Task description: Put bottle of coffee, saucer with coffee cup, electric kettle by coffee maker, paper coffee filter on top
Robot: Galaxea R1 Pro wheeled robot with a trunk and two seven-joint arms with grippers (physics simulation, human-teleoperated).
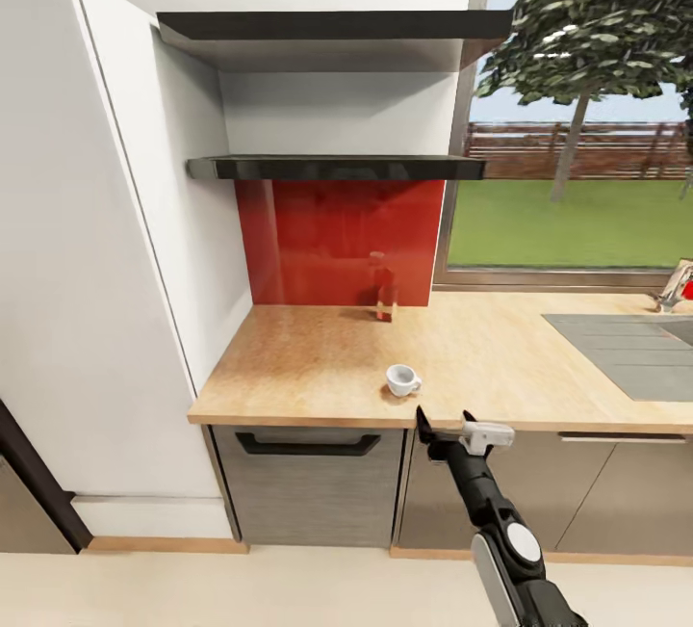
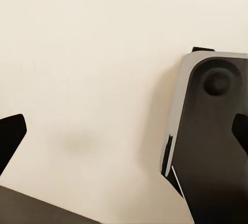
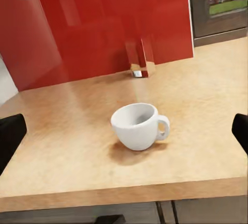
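A: What's the surface and room?
B: Beige countertop fills mid-frame, red backsplash behind, window upper right, sink at right.
A: Anything around?
B: A reddish bottle stands by the backsplash. The coffee cup sits upright near the counter's front edge.
A: The tools?
B: Right gripper is spread wide, empty, just below the cup. Left gripper is likewise parted, over pale floor.

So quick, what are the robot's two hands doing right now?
Left gripper: open, holding nothing.
Right gripper: open, empty, facing the coffee cup.
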